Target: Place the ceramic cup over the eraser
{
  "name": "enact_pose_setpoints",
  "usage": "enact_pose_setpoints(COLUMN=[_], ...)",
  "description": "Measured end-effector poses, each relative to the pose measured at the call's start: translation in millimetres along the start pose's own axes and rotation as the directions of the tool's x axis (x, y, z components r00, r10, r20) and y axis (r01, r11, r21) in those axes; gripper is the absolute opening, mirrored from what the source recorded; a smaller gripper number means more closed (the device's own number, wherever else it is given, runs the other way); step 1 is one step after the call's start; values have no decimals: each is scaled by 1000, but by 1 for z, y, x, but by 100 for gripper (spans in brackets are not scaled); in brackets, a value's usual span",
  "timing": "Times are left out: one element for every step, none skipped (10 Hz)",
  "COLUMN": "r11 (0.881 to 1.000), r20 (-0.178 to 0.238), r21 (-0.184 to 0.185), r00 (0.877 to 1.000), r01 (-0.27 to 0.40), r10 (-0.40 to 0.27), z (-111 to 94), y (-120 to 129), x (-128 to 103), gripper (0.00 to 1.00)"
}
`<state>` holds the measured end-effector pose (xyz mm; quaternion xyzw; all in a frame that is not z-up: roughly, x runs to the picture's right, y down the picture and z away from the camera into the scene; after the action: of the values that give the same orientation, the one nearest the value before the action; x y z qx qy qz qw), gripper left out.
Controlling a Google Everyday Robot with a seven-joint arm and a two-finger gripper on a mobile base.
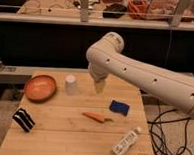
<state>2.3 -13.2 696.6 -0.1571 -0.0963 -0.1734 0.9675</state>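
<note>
Hovering hand (99,86) spread, empty; ceramic cup (70,84) just beside; eraser (24,119) near table (61,137) edge

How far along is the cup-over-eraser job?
Done: nothing yet. In hand: the open gripper hangs beside the cup, holding nothing. Left: grasp the cup, carry it to the eraser near the table edge, and set it over.

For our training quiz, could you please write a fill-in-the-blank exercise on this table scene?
The ceramic cup stands beside the ____ bowl.
The gripper hangs between the ceramic cup and the ____ pad.
The eraser is black with ____ stripes.
Missing words: orange, blue, white.
</note>
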Motion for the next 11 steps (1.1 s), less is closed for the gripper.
enact_pose_setpoints(r11=[1000,1000,999,999,999,998,998,997,997,996,996], r20=[6,13,18,25,30,38,43,59,64,71,76], r21=[6,11,17,25,28,31,31,30,31,31,31], r00=[1000,999,999,999,999,998,997,996,995,994,993], r01=[18,29,31,37,45,54,57,68,72,78,83], r10=[-18,-29,-31,-37,-45,-55,-58,-70,-74,-80,-86], z=[2,4,5,7,9,11,14,21,24,26,28], y=[-7,-11,-13,-18,-20,-23,-24,-29,-30,-33,-35], x=[-10,-19,-21,-22,-24,-26,-29,-40,-40,-40,-39], gripper=[80,80,80,80,80,80,80,80,80,80,80])
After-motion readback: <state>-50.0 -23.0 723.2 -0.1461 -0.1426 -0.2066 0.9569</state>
